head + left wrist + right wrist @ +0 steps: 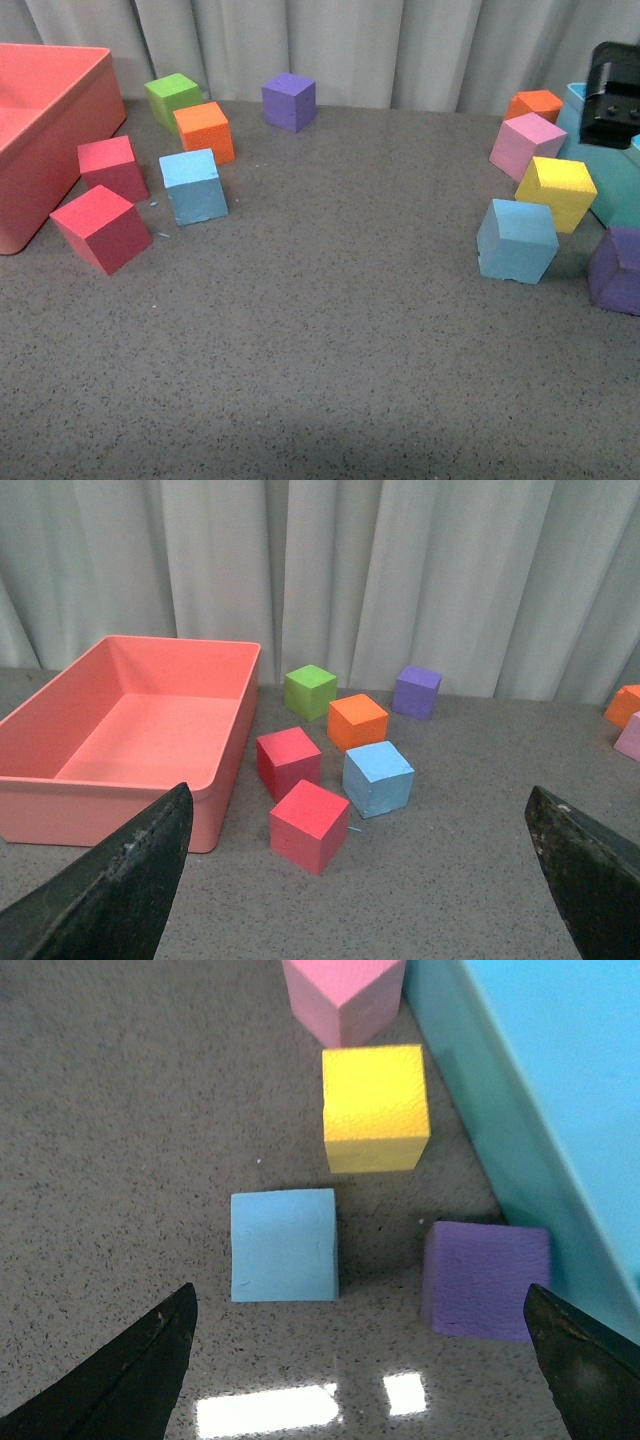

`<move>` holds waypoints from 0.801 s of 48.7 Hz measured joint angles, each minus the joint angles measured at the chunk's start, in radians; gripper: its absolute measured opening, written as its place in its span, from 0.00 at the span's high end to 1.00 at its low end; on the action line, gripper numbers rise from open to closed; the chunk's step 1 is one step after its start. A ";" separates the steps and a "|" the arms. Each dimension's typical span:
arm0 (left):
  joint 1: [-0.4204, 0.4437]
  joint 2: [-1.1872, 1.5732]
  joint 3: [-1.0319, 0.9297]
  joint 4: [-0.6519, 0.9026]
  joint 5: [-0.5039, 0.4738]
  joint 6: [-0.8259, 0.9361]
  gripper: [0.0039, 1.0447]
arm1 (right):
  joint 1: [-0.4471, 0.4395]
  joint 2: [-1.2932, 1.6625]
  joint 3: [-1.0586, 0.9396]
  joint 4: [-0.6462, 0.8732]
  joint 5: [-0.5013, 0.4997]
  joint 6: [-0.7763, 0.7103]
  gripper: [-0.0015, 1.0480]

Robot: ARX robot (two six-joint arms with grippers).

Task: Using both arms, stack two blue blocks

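**Both tools open, no blue block gripped yet**

Right tool (359, 1295) is spread wide and empty, hanging over the right blue block (283, 1245) on the desk (330, 330). The block sits off-centre between the fingers, with the purple cube (485, 1278) close beside it. I'd centre first, square up to the flat faces, then drop. Left tool (358, 815) is also spread and empty, short of the left blue block (378, 778).
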 joint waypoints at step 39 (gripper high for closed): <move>0.000 0.000 0.000 0.000 0.000 0.000 0.06 | 0.056 0.455 0.369 -0.251 -0.014 0.097 0.09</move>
